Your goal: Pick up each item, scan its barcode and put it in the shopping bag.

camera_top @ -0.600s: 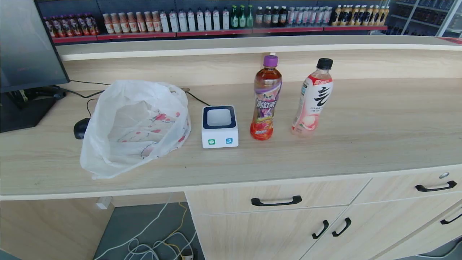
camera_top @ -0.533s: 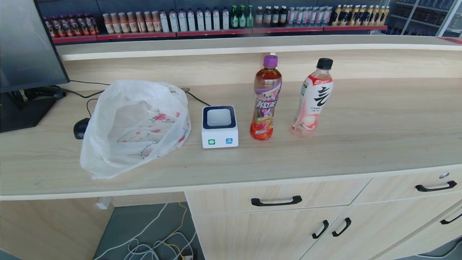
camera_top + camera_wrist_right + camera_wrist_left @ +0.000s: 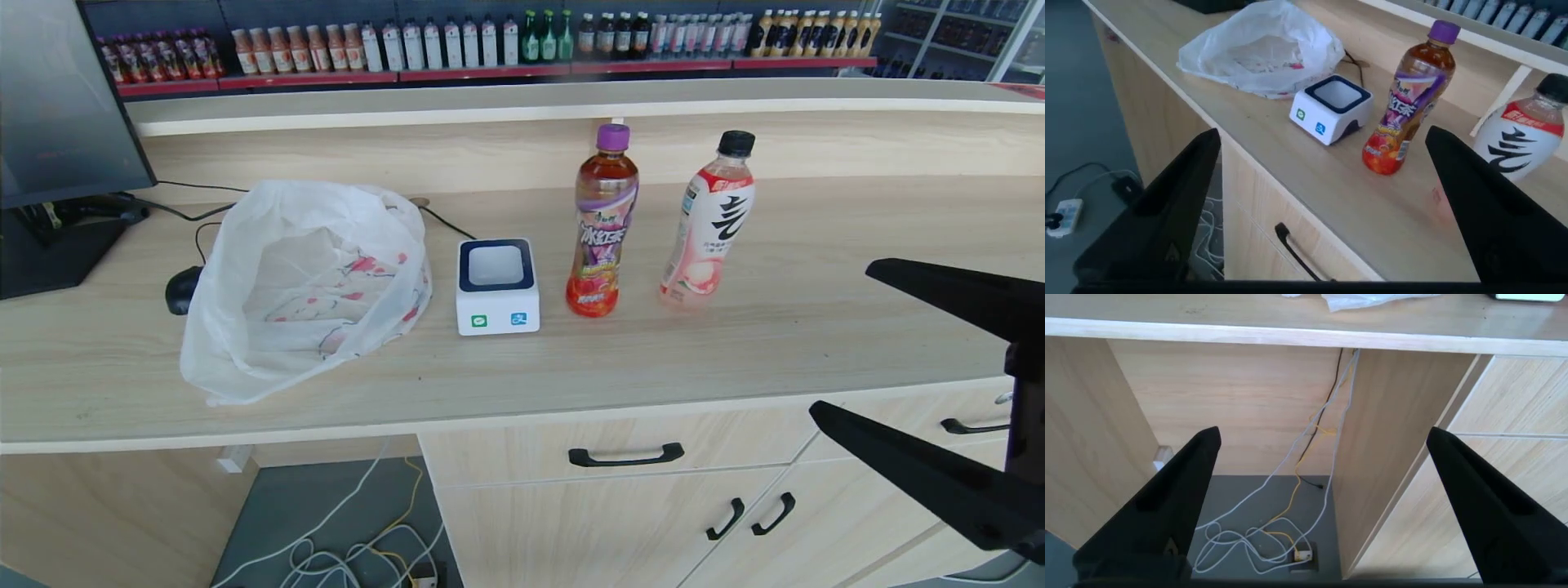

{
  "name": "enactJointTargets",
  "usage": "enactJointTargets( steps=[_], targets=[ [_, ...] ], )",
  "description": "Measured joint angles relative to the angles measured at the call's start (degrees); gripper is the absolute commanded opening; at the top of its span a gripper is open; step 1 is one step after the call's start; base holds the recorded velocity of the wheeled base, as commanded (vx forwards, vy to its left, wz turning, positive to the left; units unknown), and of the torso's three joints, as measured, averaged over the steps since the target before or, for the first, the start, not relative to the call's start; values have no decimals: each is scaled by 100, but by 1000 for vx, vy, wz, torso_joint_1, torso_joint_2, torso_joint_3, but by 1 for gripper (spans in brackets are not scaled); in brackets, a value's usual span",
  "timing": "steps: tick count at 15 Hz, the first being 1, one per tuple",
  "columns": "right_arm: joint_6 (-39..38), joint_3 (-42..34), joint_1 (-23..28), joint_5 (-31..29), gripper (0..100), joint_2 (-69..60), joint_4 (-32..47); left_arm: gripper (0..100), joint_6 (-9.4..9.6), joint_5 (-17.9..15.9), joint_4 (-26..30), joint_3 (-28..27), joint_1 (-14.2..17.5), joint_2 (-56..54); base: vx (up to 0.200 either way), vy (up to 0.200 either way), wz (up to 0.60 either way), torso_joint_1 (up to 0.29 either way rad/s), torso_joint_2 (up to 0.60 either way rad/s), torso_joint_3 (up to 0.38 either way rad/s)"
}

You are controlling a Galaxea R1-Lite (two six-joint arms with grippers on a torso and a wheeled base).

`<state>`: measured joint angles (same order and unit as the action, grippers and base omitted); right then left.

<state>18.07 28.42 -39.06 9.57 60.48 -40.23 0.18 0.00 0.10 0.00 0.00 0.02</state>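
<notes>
Two bottles stand upright on the wooden counter: an iced-tea bottle with a purple cap and a pink drink bottle with a black cap. Left of them sits the small white barcode scanner, and left of that the open white shopping bag. My right gripper is open at the counter's front right edge, its fingers spread wide, apart from the bottles. In the right wrist view the iced-tea bottle, the pink bottle, the scanner and the bag lie ahead. My left gripper is open in front of the counter.
A monitor and a black mouse stand at the counter's left end, with cables behind the bag. Drawers with black handles sit under the counter. Loose cables lie on the floor. A raised ledge runs behind the bottles.
My right gripper has come into the head view at the lower right, open. The bottles, scanner and bag have not moved.
</notes>
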Motion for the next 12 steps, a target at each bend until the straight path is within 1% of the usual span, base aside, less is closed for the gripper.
enactJointTargets(
  steps=[2, 3, 5, 8, 10, 12],
  targets=[
    [33, -9, -263, -506, 100, 143, -105, 100, 0, 0, 0, 0, 0, 0, 0, 0, 0, 0, 0, 0],
    [33, -9, -358, -1093, 100, 184, -110, 100, 0, 0, 0, 0, 0, 0, 0, 0, 0, 0, 0, 0],
    [18, -20, -805, -2289, 100, 256, -110, 100, 0, 0, 0, 0, 0, 0, 0, 0, 0, 0, 0, 0],
    [155, 46, -1559, -3415, 100, 460, -107, 100, 0, 0, 0, 0, 0, 0, 0, 0, 0, 0, 0, 0],
    [550, 269, -1882, -4052, 100, 650, -171, 100, 0, 0, 0, 0, 0, 0, 0, 0, 0, 0, 0, 0],
    [669, 367, -2182, -4890, 100, 831, -424, 100, 2, 0, 0, 0, 0, 0, 0, 0, 0, 0, 0, 0]
  ],
)
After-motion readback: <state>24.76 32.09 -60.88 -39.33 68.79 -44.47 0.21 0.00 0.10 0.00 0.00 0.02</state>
